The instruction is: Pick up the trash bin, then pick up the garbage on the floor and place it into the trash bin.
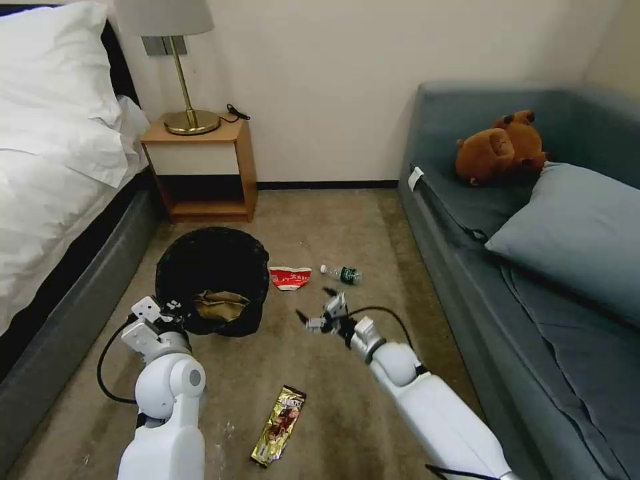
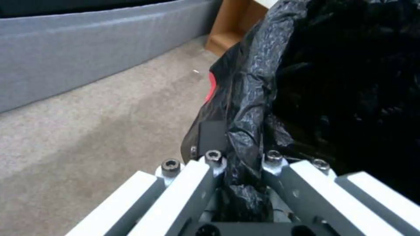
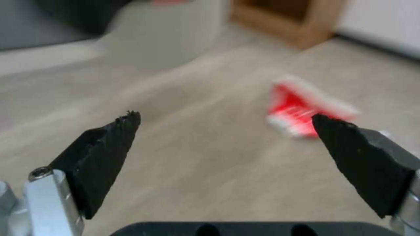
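Two grippers are at work over the carpet (image 1: 333, 213). The left gripper (image 1: 175, 308) is squeezed tight on the rim of the trash bin (image 1: 213, 267), pinching its crinkly black bag (image 2: 249, 137) between the fingers. A crumpled tan paper bag (image 1: 221, 305) lies inside the bin, just past that gripper. The right gripper (image 1: 315, 308) hangs low over the floor with its fingers (image 3: 105, 147) spread wide and nothing between them. The crushed red-and-white paper cup (image 1: 290, 277) lies on the carpet just ahead of the right gripper, beside the bin. The small clear bottle (image 1: 342, 273) lies near the cup, a bit farther out. The long brown-gold snack wrapper (image 1: 280, 425) lies behind both grippers, between the two arms.
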### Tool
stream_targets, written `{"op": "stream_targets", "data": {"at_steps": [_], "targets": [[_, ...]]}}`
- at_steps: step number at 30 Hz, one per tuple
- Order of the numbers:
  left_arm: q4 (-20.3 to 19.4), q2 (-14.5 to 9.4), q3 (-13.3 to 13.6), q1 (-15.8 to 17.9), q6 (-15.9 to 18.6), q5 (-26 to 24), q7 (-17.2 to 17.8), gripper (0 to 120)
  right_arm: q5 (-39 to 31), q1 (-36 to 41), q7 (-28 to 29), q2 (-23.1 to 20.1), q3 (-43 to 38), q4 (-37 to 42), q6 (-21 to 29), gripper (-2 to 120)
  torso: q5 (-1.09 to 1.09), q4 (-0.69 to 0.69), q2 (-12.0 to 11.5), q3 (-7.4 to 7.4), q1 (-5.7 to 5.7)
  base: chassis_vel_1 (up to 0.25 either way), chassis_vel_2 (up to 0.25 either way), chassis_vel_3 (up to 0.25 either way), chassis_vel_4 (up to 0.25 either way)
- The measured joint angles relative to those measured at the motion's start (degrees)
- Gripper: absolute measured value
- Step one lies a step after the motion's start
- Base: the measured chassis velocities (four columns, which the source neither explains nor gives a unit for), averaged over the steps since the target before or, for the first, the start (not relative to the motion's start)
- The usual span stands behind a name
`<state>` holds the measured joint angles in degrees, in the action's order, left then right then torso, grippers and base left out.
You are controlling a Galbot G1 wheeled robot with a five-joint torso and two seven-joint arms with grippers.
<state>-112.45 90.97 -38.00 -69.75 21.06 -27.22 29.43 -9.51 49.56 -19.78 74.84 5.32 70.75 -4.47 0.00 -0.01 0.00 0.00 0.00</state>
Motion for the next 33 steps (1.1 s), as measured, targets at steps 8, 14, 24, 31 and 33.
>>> {"op": "stream_targets", "data": {"at_steps": [8, 14, 24, 31, 33], "targets": [[-1.0, 0.1, -0.3, -1.3, -0.6, 0.1, -0.5, 1, 4.2, 0.0, -17.5, 0.3, 1.3, -5.6, -3.6, 100, 0.0, 0.01, 0.0, 0.0, 0.0, 0.0, 0.0, 0.0, 0.0], [-1.1, 0.4, -0.3, -1.7, -0.8, 0.2, -0.5, 1, 7.6, -0.6, -22.2, 0.8, 0.7, -8.0, -5.6, 100, 0.0, 0.01, 0.0, 0.0, 0.0, 0.0, 0.0, 0.0, 0.0], [-1.4, 1.2, 0.9, -3.1, -1.1, 1.2, -0.8, 1, 14.3, -2.5, -27.5, 3.0, 1.6, -16.5, -9.2, 100, 0.0, 0.01, 0.0, 0.0, 0.0, 0.0, 0.0, 0.0, 0.0], [-1.1, 1.2, 0.9, -3.5, -1.6, 1.9, -1.0, 1, 18.5, -4.5, -28.5, 4.2, 1.2, -20.5, -11.2, 100, 0.0, 0.01, 0.0, 0.0, 0.0, 0.0, 0.0, 0.0, 0.0], [-0.6, 1.2, 1.1, -3.6, -2.0, 2.2, -1.1, 1, 19.3, -5.3, -28.5, 4.5, 1.1, -21.8, -11.8, 100, 0.0, 0.01, 0.0, 0.0, 0.0, 0.0, 0.0, 0.0, 0.0]]}}
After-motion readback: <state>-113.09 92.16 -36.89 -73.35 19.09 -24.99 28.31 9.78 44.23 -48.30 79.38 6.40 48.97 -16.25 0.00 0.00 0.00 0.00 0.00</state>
